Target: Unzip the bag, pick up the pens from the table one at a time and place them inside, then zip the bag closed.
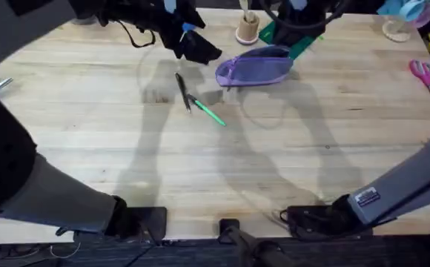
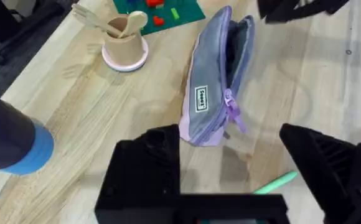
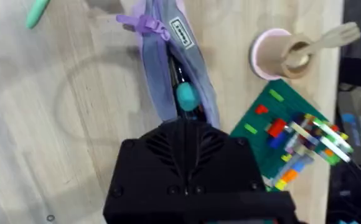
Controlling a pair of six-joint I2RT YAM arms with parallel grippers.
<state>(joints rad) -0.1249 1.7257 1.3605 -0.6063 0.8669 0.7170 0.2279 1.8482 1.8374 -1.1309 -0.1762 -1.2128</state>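
The lavender bag (image 1: 256, 68) lies unzipped on the table (image 1: 215, 170) at the back centre, its zipper pull (image 2: 232, 113) hanging at the near end. Inside its opening sits a teal rounded object (image 3: 187, 94). The black pen (image 1: 182, 92) and the green pen (image 1: 209, 113) lie on the wood just left of the bag, their ends close together. My left gripper (image 2: 227, 138) hovers open to the left of the bag, with the green pen's tip (image 2: 277, 182) beside it. My right gripper (image 3: 187, 146) is shut above the bag's right end.
A tan cup with a wooden spoon (image 1: 247, 28) and a green brick plate (image 3: 292, 134) stand right behind the bag. Pink-handled scissors (image 1: 425, 77) lie at the far right. A small object (image 1: 0, 84) lies at the left edge. Bare wood stretches across the front.
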